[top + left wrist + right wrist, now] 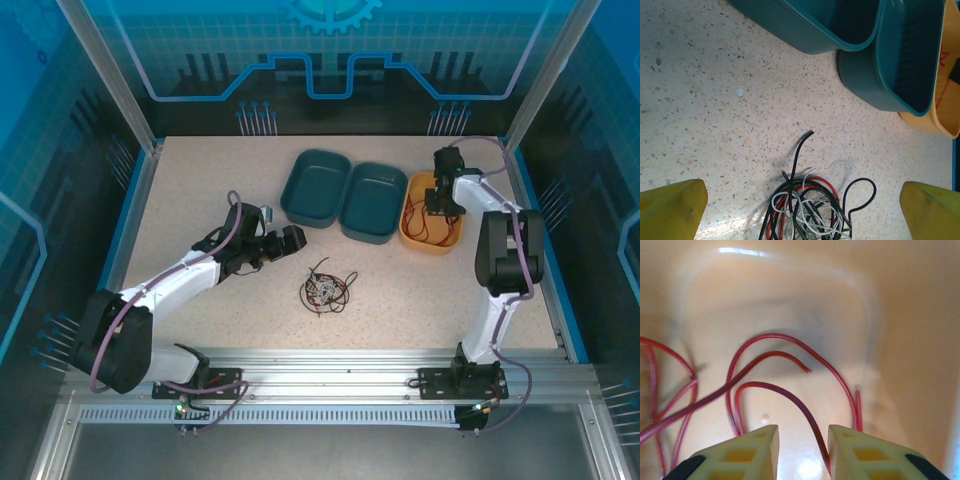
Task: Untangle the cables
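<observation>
A tangle of red, black and white/grey cables lies on the speckled table, in front of the trays. In the left wrist view the tangle sits low between my yellow fingertips, with one black end sticking up toward the trays. My left gripper hovers just up-left of the tangle, wide open and holding nothing. My right gripper reaches down into the orange tray. It is open, and a loose red cable runs between its fingers, close to the right one.
Two teal trays stand side by side at the back centre, left of the orange tray. More red wire loops lie in the orange tray. A blue rail borders the table's right side.
</observation>
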`<move>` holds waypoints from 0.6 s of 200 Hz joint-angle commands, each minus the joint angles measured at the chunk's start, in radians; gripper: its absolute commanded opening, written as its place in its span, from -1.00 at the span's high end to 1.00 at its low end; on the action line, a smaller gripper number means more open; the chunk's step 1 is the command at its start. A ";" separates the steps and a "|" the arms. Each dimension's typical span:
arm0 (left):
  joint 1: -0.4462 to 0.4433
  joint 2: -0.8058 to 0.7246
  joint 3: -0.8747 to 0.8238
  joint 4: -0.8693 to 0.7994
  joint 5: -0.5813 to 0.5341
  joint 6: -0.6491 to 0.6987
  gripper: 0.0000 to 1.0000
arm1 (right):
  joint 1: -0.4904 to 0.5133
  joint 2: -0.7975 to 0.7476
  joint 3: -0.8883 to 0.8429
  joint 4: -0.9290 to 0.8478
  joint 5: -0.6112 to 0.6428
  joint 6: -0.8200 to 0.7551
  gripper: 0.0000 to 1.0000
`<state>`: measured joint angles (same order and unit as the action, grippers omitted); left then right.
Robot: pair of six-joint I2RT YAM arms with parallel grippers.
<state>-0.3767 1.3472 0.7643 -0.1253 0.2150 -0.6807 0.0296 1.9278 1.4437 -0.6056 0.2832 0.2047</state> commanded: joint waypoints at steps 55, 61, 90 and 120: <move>-0.004 -0.030 -0.017 0.016 0.012 0.009 -0.98 | 0.064 -0.279 -0.082 -0.067 0.018 0.069 0.23; -0.005 -0.031 -0.018 0.017 0.013 0.008 -0.99 | 0.072 -0.303 -0.094 -0.069 0.013 0.079 0.22; -0.015 -0.028 -0.015 0.011 0.019 0.020 -0.98 | 0.140 -0.420 -0.168 -0.079 -0.033 0.140 0.22; -0.070 -0.015 0.014 -0.049 -0.024 0.065 -0.98 | 0.274 -0.545 -0.268 -0.086 -0.078 0.236 0.22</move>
<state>-0.4034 1.3453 0.7620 -0.1265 0.2138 -0.6701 0.2047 1.4761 1.2427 -0.6579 0.2565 0.3347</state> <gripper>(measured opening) 0.992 0.390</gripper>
